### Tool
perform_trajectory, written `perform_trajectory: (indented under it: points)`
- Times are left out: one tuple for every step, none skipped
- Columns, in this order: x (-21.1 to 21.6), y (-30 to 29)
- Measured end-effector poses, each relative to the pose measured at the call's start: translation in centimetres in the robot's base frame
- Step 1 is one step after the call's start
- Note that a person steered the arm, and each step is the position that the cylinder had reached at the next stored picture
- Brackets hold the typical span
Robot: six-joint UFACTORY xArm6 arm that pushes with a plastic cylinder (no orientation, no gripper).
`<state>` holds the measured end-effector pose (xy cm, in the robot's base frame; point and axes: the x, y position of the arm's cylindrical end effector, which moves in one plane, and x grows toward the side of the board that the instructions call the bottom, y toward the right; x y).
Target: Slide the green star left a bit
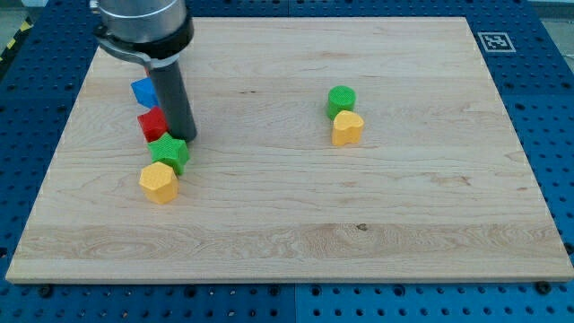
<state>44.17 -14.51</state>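
Observation:
The green star (pixel 169 152) lies at the view's left on the wooden board (pixel 287 206). My tip (pixel 188 137) sits just above and to the right of the star, touching or nearly touching its upper right edge. A red block (pixel 152 124) sits just above the star, left of the rod. A yellow block (pixel 159 182) touches the star's lower left.
A blue block (pixel 143 91) lies above the red one, partly behind the rod. A green cylinder (pixel 341 99) and a yellow heart-like block (pixel 347 127) stand together right of centre. A fiducial tag (pixel 495 41) marks the board's top right corner.

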Motion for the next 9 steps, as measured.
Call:
perform_trajectory:
  points:
    - [0.1, -0.3]
    - [0.3, 2.7]
    - [1.7, 6.8]
    - [4.2, 7.1]
    - [4.4, 7.1]
    - [4.4, 6.8]
    - [4.4, 5.8]
    - [4.4, 4.6]
    - [4.4, 3.8]
